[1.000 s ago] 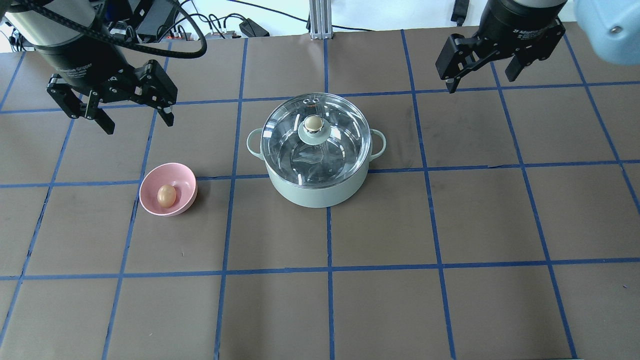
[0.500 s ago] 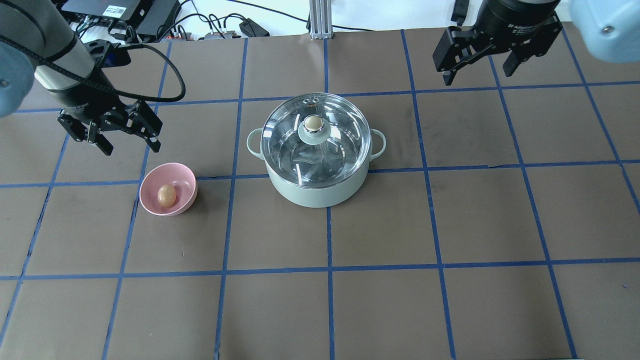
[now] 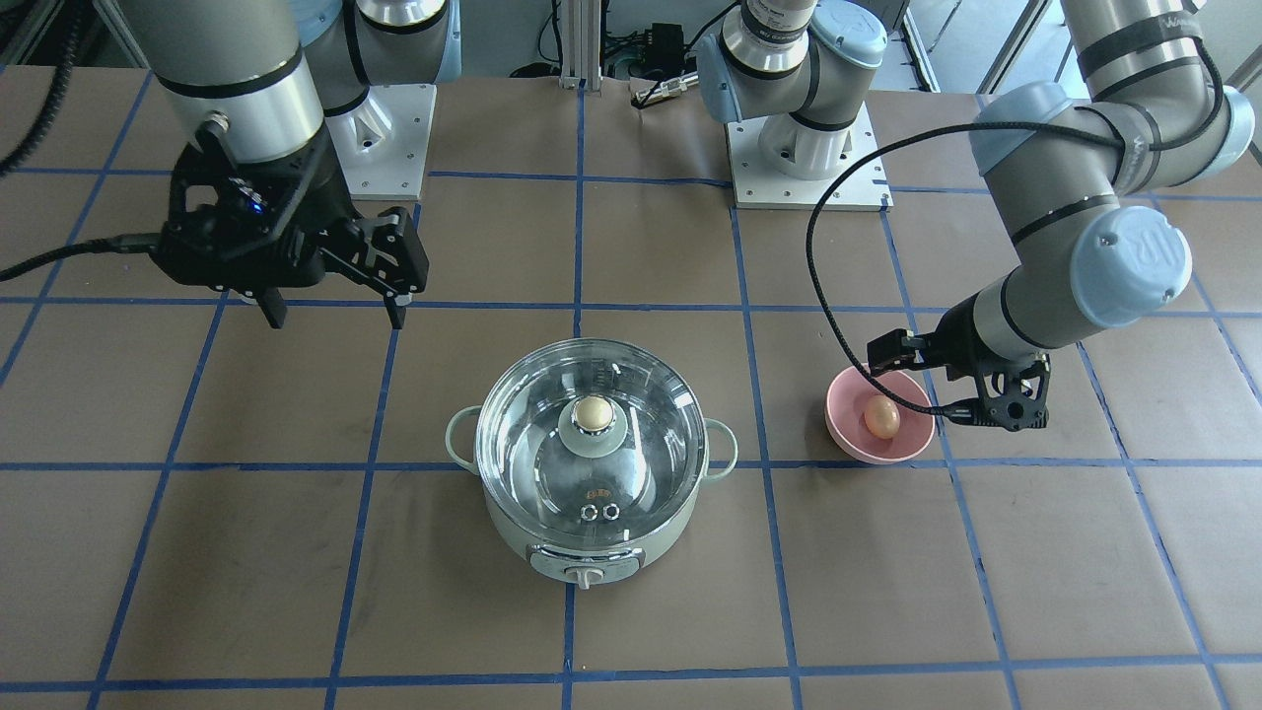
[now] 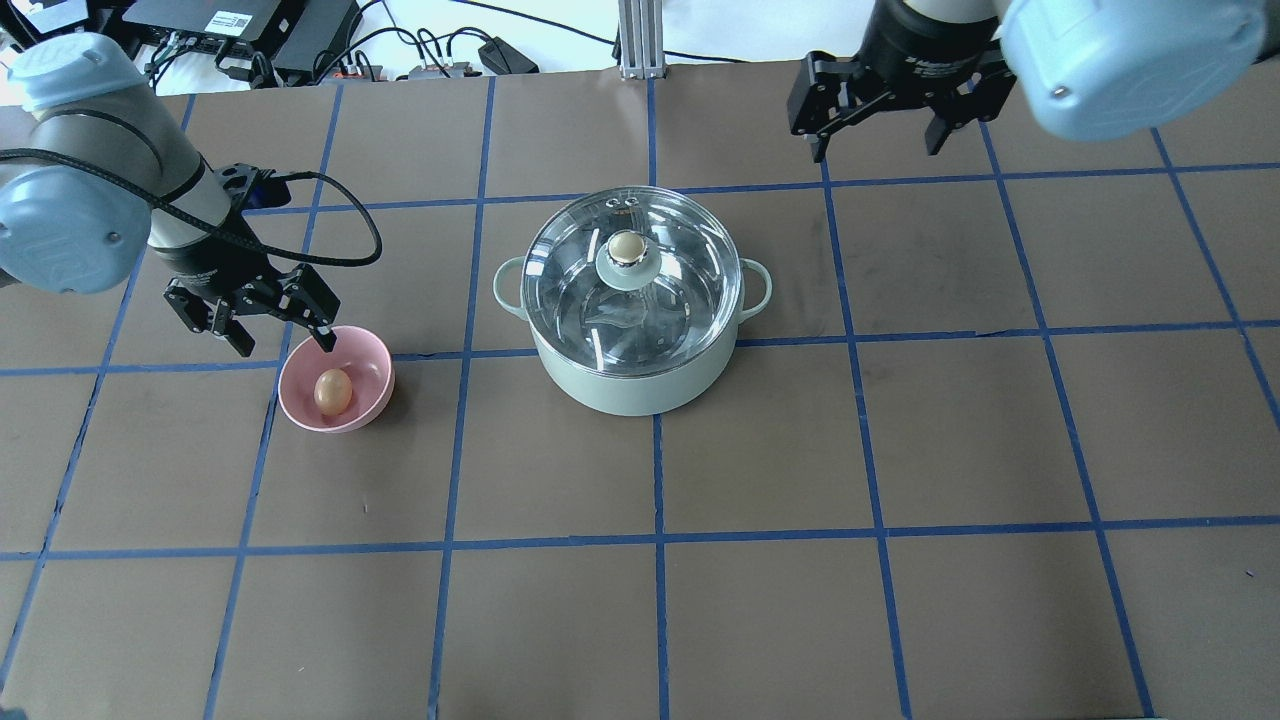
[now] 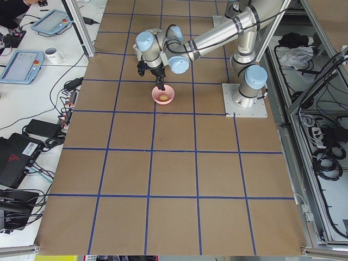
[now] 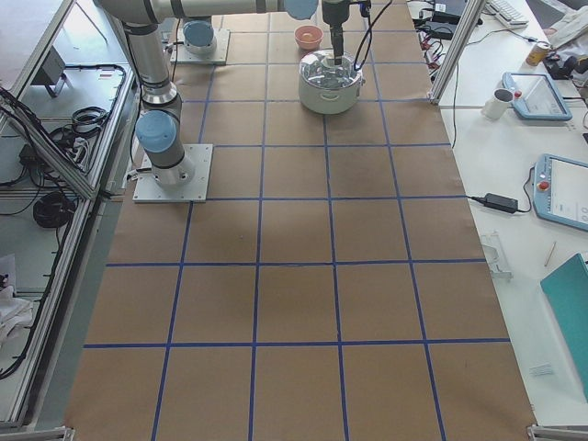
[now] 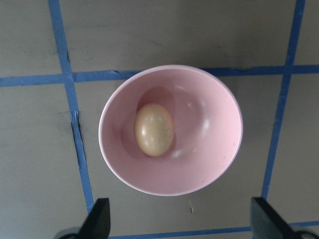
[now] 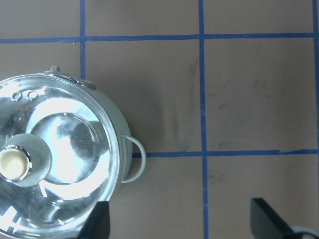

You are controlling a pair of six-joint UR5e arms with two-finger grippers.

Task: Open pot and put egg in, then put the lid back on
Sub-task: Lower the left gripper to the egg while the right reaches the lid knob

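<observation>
Two open, empty end effectors divide the work between them; the left end effector (image 4: 284, 340) hangs with its fingers spread wide just over the rim of the small pink round bowl (image 4: 372, 362). The right end effector (image 4: 878, 140) hangs equally wide above the brown gridded tabletop (image 4: 800, 450), well apart from the pot.

The small tan-brown oval egg (image 4: 333, 391) lies in the bottom of that bowl; in the left wrist view the two fingertips flank a gap that looks about as wide as the bowl. The egg sits ahead of them rather than between them, so the left arm would seem to need a short advance and a descent. The egg's long axis runs across the line joining the fingers, so the jaws would close on its narrow waist; that looks favourable.

The pale mint-green round cooking pot (image 4: 630, 385) stands mid-tabletop, still closed by the clear glass dome lid (image 4: 680, 290), whose round tan knob (image 4: 627, 246) is the only handhold. Seen from overhead, the knob lies down and to the view's left of the right end effector; in the right wrist view it sits at the left edge, well outside the fingers. Since opening comes first, that offset is probably the relation that matters; the right arm is the nearer and the free one for it.
</observation>
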